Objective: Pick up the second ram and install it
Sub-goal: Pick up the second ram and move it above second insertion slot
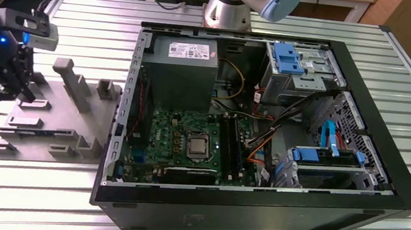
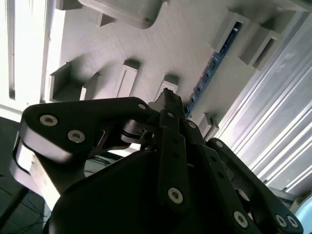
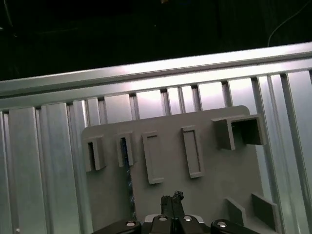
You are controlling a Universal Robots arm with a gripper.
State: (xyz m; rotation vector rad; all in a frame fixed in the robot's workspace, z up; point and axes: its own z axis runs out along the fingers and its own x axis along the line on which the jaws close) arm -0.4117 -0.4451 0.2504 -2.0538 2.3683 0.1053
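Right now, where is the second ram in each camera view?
Exterior view: second ram, a dark strip low in the grey fixture, on that view's left.
Second wrist view: blue edge standing between fixture blocks.
First wrist view: blue edge beside fixture blocks.
Shared landmark: the grey fixture.

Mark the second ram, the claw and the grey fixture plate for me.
second ram (image 2: pixel 212 66): second wrist view, mid-length of its blue edge.
claw (image 3: pixel 173 199): first wrist view, midway between the fingertips.
grey fixture plate (image 3: pixel 214 175): first wrist view, bare flat surface.
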